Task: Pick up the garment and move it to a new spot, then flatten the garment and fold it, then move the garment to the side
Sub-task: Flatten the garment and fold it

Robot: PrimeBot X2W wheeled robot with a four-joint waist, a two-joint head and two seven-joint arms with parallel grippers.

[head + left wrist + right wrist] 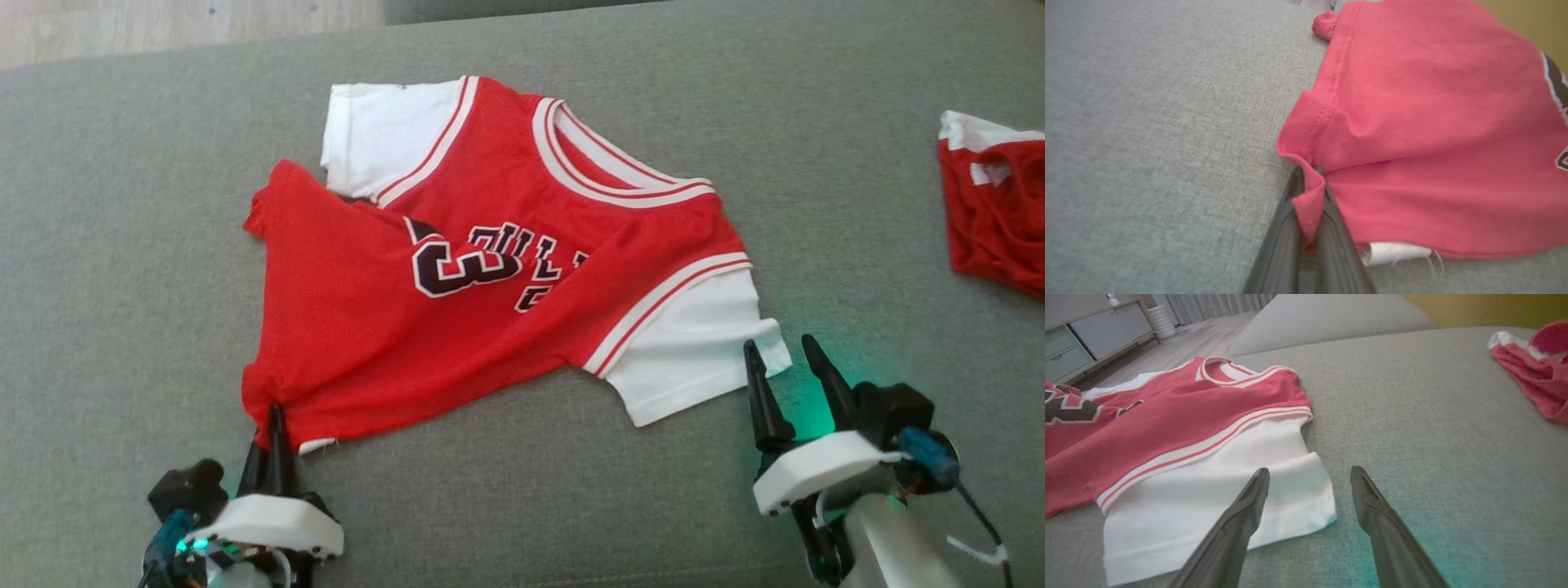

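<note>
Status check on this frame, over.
Left gripper shut on hem corner. Right gripper open by white sleeve. Jersey rumpled on grey cushion. Second red garment far right, clear.

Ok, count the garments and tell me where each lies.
2. The jersey lies centrally, a hem corner pinched in the left claw; a second red-and-white garment sits bunched far right, partly cropped.

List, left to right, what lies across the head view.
left pincer, shut on the hem corner → jersey → right pincer, open by the white sleeve → second red garment at the right edge.
</note>
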